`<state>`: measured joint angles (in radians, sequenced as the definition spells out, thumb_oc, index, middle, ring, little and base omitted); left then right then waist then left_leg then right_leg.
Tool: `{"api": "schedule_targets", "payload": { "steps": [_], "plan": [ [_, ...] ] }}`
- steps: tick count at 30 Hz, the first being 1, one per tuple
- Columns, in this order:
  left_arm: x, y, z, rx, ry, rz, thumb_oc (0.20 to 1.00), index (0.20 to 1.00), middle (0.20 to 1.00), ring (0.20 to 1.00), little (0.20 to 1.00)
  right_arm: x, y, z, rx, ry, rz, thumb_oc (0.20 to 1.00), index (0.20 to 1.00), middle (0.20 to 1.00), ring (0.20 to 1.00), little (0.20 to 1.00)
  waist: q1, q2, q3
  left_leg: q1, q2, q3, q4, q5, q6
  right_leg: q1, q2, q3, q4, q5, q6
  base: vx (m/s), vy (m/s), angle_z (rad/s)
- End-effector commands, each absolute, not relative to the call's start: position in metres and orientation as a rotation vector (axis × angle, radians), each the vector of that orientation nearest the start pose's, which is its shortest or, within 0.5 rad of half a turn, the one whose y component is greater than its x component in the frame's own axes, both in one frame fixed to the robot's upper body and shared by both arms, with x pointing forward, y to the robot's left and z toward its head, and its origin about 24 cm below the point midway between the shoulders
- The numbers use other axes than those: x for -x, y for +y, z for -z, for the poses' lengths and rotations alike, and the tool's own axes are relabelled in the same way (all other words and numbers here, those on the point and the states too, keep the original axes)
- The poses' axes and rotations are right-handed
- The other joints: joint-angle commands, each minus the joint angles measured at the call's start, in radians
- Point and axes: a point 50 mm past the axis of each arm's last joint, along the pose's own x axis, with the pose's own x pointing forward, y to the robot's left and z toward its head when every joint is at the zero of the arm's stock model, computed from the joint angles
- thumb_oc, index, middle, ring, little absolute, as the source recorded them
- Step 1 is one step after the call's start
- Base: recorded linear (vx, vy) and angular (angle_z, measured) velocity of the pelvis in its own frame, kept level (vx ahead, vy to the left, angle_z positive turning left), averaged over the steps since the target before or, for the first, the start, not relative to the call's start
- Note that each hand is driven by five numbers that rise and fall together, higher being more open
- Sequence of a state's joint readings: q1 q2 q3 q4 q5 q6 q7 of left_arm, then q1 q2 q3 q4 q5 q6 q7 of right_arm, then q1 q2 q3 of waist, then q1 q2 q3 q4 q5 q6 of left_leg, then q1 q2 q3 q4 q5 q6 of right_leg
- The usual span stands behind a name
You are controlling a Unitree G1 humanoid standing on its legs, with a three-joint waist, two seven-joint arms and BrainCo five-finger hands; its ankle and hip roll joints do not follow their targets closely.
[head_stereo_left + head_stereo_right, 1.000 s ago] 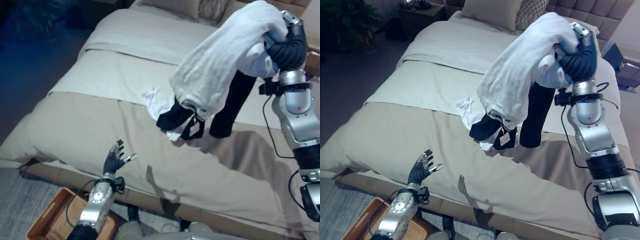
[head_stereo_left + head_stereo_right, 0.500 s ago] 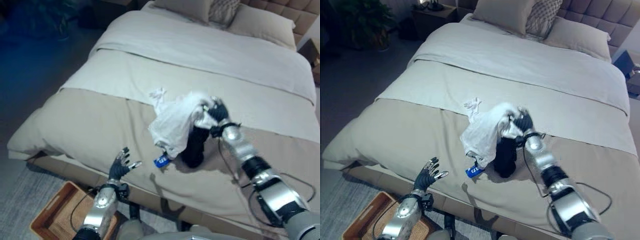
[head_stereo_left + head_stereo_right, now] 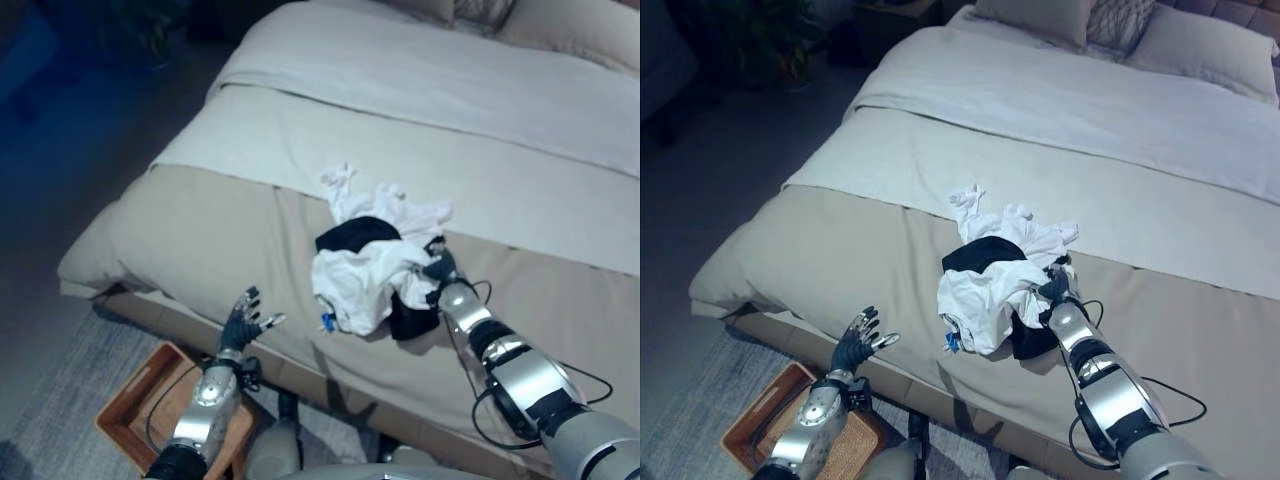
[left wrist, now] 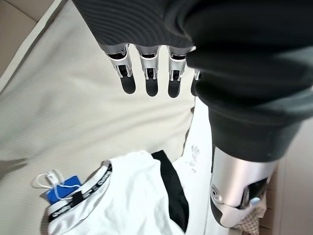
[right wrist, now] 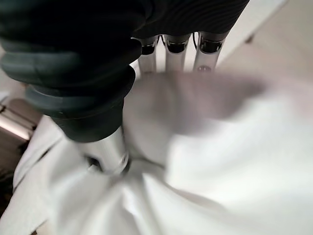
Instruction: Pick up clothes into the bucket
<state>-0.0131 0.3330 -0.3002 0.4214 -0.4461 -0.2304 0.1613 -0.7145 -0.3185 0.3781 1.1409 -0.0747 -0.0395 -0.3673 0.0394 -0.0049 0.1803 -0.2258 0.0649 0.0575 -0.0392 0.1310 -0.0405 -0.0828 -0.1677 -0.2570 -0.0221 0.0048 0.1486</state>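
Observation:
A bundle of white and black clothes point(image 3: 375, 270) lies on the tan bedspread near the bed's front edge, with a small blue tag point(image 4: 61, 188) hanging from it. My right hand point(image 3: 437, 268) is at the bundle's right side; in the right wrist view the white cloth point(image 5: 220, 161) is bunched between its fingers point(image 5: 171, 54) and thumb point(image 5: 105, 152). My left hand point(image 3: 860, 343) is open, fingers point(image 4: 149, 73) straight, held in the air in front of the bed's edge, apart from the clothes. A brown woven basket point(image 3: 150, 400) sits on the floor under the left arm.
The wide bed point(image 3: 1120, 120) has a pale grey cover at the back and a tan blanket point(image 3: 190, 240) in front. Pillows point(image 3: 1040, 15) lie at the headboard. A dark floor and a potted plant point(image 3: 760, 40) are to the left of the bed.
My right arm has come down from high above the bed, and the clothes it held now rest on the blanket. The camera has shifted. The left hand stays open.

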Motion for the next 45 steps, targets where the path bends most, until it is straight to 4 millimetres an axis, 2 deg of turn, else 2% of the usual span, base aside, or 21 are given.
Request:
{"api": "schedule_targets", "payload": {
  "steps": [1, 5, 8, 12, 17, 20, 25, 35, 45],
  "plan": [
    [-0.248, 0.194, 0.001, 0.01, 0.082, -0.075, 1.0, 1.0, 1.0, 1.0, 1.0, -0.384, -0.182, -0.099, 0.804, -0.087, 0.217, 1.0, 1.0, 1.0, 1.0, 1.0, -0.006, -0.056, 0.073, -0.043, 0.015, -0.052, 0.116, -0.073, 0.001, -0.1, -0.096, 0.013, 0.121, 0.085, 0.036, -0.14, 0.015, 0.0],
    [-0.25, 0.201, -0.012, 0.003, 0.016, -0.125, 1.0, 1.0, 1.0, 1.0, 1.0, -0.375, -0.182, -0.14, 0.887, -0.332, 0.295, 1.0, 1.0, 1.0, 1.0, 1.0, -0.018, -0.052, 0.131, -0.116, 0.004, -0.06, 0.2, -0.096, 0.009, -0.161, -0.112, 0.023, 0.202, 0.067, 0.028, -0.11, 0.009, 0.03],
    [-0.25, 0.203, -0.02, -0.001, -0.032, -0.144, 1.0, 1.0, 1.0, 1.0, 1.0, -0.367, -0.188, -0.158, 1.006, -0.459, 0.368, 1.0, 1.0, 1.0, 1.0, 1.0, -0.016, -0.043, 0.158, -0.175, -0.003, -0.068, 0.258, -0.112, 0.012, -0.213, -0.123, 0.026, 0.249, 0.055, 0.026, -0.1, 0.025, 0.12],
    [-0.251, 0.204, -0.027, -0.036, -0.07, -0.137, 1.0, 1.0, 1.0, 1.0, 1.0, -0.363, -0.183, -0.175, 1.178, -0.584, 0.37, 1.0, 1.0, 1.0, 1.0, 1.0, -0.014, -0.036, 0.189, -0.256, -0.007, -0.069, 0.325, -0.126, 0.017, -0.299, -0.132, 0.034, 0.323, 0.043, 0.021, -0.11, 0.033, 0.11],
    [-0.253, 0.201, -0.031, -0.061, -0.094, -0.127, 1.0, 1.0, 1.0, 1.0, 1.0, -0.359, -0.165, -0.185, 1.263, -0.707, 0.312, 1.0, 1.0, 1.0, 1.0, 1.0, -0.006, -0.029, 0.216, -0.373, -0.013, -0.071, 0.414, -0.144, 0.021, -0.417, -0.144, 0.047, 0.416, 0.024, 0.018, -0.1, 0.029, 0.04],
    [-0.252, 0.201, -0.033, -0.061, -0.104, -0.122, 1.0, 1.0, 1.0, 1.0, 1.0, -0.362, -0.155, -0.185, 1.284, -0.727, 0.245, 1.0, 1.0, 1.0, 1.0, 1.0, 0.005, -0.026, 0.219, -0.433, -0.012, -0.068, 0.461, -0.161, 0.022, -0.484, -0.152, 0.048, 0.467, 0.007, 0.02, -0.05, 0.011, 0.01],
    [-0.253, 0.199, -0.039, -0.055, -0.131, -0.109, 1.0, 1.0, 1.0, 1.0, 1.0, -0.372, -0.145, -0.191, 1.374, -0.742, 0.212, 1.0, 1.0, 1.0, 1.0, 1.0, 0.02, -0.019, 0.226, -0.496, -0.02, -0.073, 0.476, -0.158, 0.024, -0.542, -0.165, 0.044, 0.498, 0.003, 0.022, -0.05, 0.008, 0.0],
    [-0.258, 0.198, -0.051, -0.056, -0.181, -0.095, 1.0, 1.0, 1.0, 1.0, 1.0, -0.401, -0.124, -0.22, 1.653, -0.741, 0.189, 1.0, 1.0, 1.0, 1.0, 1.0, 0.08, 0.001, 0.266, -0.609, -0.047, -0.1, 0.483, -0.139, 0.033, -0.664, -0.181, 0.031, 0.563, -0.005, 0.023, -0.02, 0.001, 0.09],
    [-0.265, 0.188, -0.061, -0.036, -0.218, -0.068, 1.0, 1.0, 1.0, 1.0, 1.0, -0.415, -0.133, -0.234, 1.77, -0.634, 0.268, 1.0, 1.0, 1.0, 1.0, 1.0, 0.103, 0.023, 0.276, -0.67, -0.063, -0.119, 0.484, -0.127, 0.036, -0.731, -0.195, 0.027, 0.593, -0.015, 0.02, 0.01, -0.006, 0.09]
  ]
}}
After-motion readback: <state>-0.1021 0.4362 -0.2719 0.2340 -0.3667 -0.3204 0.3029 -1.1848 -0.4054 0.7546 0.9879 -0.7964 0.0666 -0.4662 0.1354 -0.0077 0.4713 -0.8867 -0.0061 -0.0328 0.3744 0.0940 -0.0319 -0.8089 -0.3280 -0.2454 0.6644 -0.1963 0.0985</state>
